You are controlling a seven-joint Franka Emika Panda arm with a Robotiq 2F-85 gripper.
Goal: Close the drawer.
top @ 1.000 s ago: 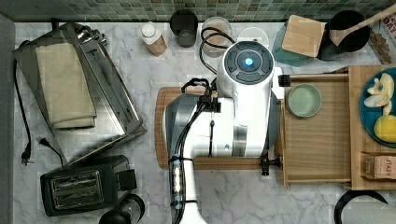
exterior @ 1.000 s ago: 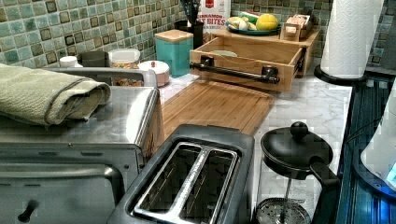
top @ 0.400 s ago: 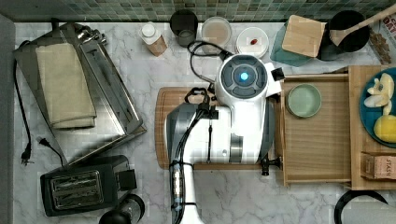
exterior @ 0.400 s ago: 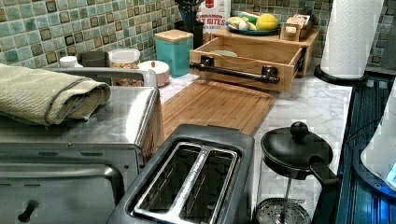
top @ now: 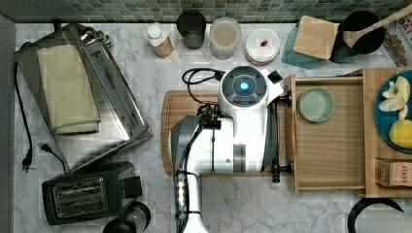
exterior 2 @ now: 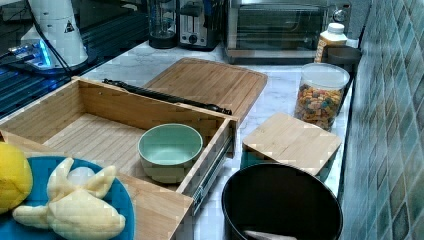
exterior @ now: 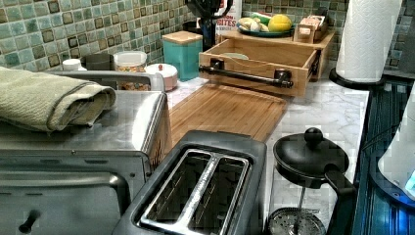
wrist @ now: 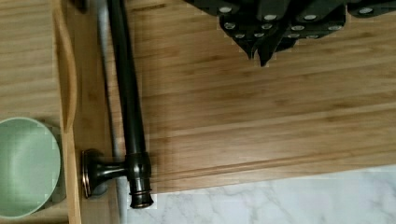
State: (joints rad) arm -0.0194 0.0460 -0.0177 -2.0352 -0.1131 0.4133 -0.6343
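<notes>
One drawer: your drawer (top: 330, 145) is pulled out of the wooden stand (top: 374, 131), its front touching the cutting board's (top: 180, 111) edge on the top view's right.
Drawer handle: you have one dark bar handle (wrist: 128, 93) across the drawer's front, on two posts; in the wrist view one post (wrist: 100, 170) shows, the other is cut off.
Arm: the white arm (top: 233, 141) hangs over the cutting board, just beside the drawer front, and leaves most of the handle in sight in the top view.
Gripper: the gripper (wrist: 266, 35) is above the cutting board, apart from the handle; its dark fingertips sit close together with nothing between them, but you cannot tell from this whether the jaws are fully closed.
Bowl count: one pale green bowl (exterior 2: 170, 150) sits inside the drawer, in the corner near the handle and the tiled wall (exterior 2: 395, 100).
On the stand: one blue plate (top: 388, 116) behind the drawer, with a yellow fruit (top: 402, 133) and pale pieces (top: 396, 94), cut off by the frame.
Writing: a small box (top: 396, 174) beside the plate reads "STASH"; a package (exterior: 230, 17) behind the drawer in the left view reads "BITES", its top hidden.
Jars: one clear jar of cereal (exterior 2: 320, 95) stands beyond the drawer by the wall.
Lid: one square wooden lid (exterior 2: 292, 140) tops a teal canister next to the drawer.
</notes>
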